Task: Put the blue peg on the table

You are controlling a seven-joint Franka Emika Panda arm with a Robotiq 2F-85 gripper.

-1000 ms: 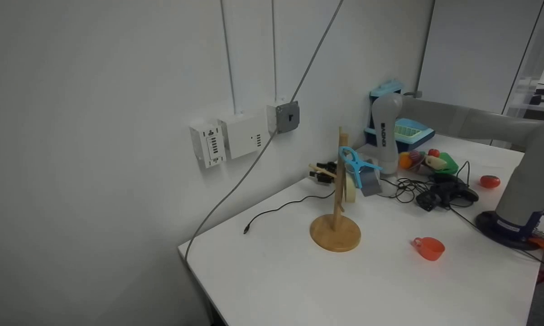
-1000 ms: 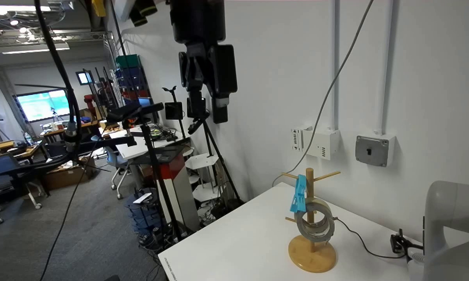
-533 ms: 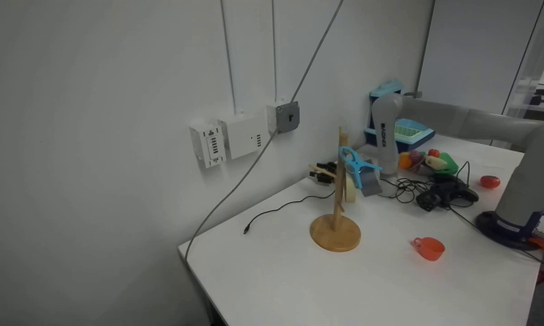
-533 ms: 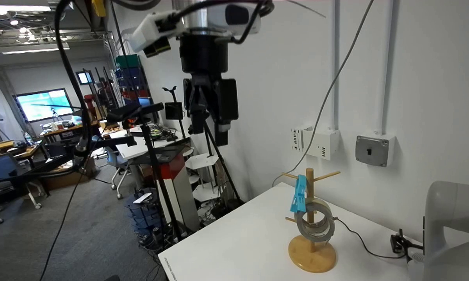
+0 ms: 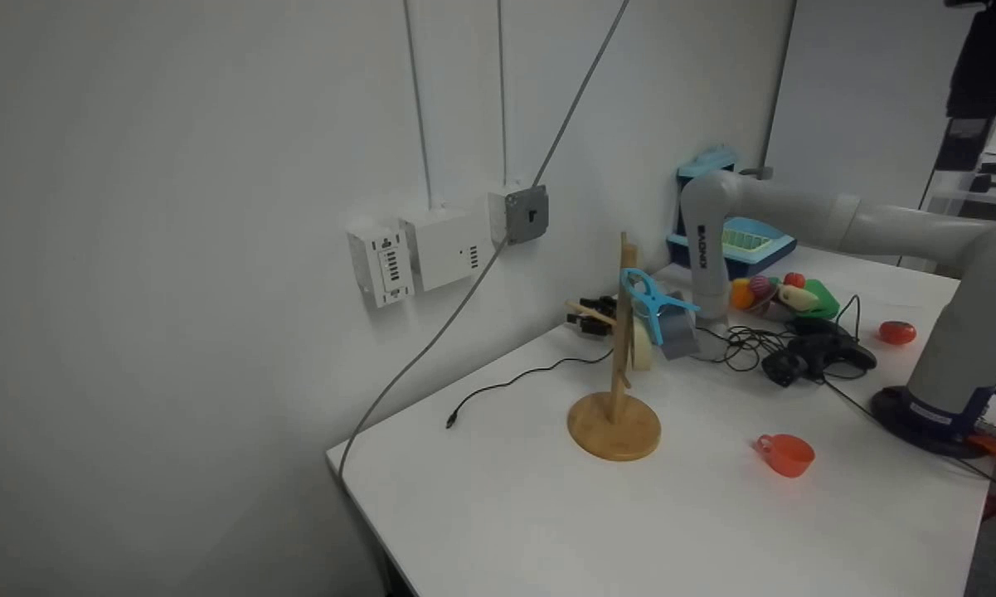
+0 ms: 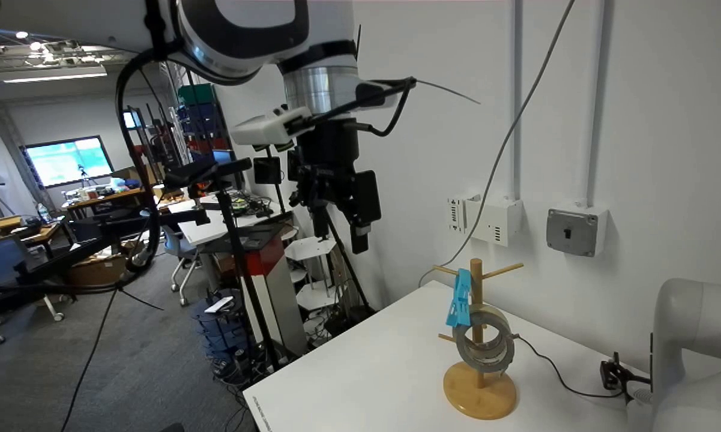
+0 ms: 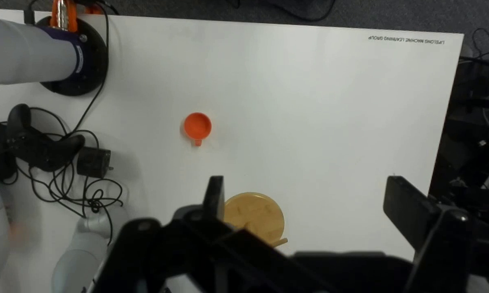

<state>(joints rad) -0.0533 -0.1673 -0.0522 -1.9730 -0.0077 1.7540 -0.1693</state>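
The light-blue peg hangs on an upper arm of the wooden stand, above the white table. The peg shows in both exterior views, beside a grey tape roll. My gripper is open and empty, in the air, higher than the stand and apart from it. Its lower end also shows at the top right of an exterior view. In the wrist view my fingers are wide apart over the table. The stand's base is partly behind one finger; the peg is hidden there.
A grey tape roll hangs on the stand. A red-orange cup stands on the table. A second grey arm, tangled black cables, a black controller and toy food are also there. The wall runs behind the stand.
My gripper has come down, with a slight shift to the right in an exterior view, and has entered the top right of an exterior view. The peg and stand have not moved.
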